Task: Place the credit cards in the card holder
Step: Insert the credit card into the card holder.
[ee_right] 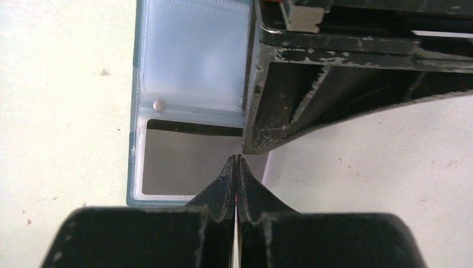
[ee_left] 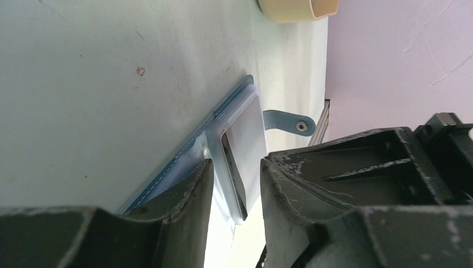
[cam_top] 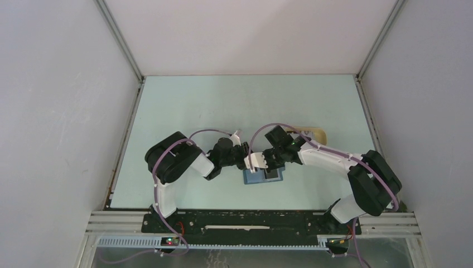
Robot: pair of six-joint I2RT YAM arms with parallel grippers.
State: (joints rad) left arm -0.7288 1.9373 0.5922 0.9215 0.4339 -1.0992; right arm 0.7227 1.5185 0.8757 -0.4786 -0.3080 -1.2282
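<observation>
Teal card holder (ee_right: 192, 61) lies open, grey card (ee_right: 184, 167) tucked inside. R gripper (ee_right: 237, 159) closed, tips on card; L gripper (ee_left: 237, 167) straddles holder edge, grip unclear. I fear skewed push buckles card.

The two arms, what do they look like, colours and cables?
Both the left arm and right arm have white links with bulky black joints and looping purple cables. The left gripper and right gripper are dark, scuffed and wedge-shaped.
</observation>
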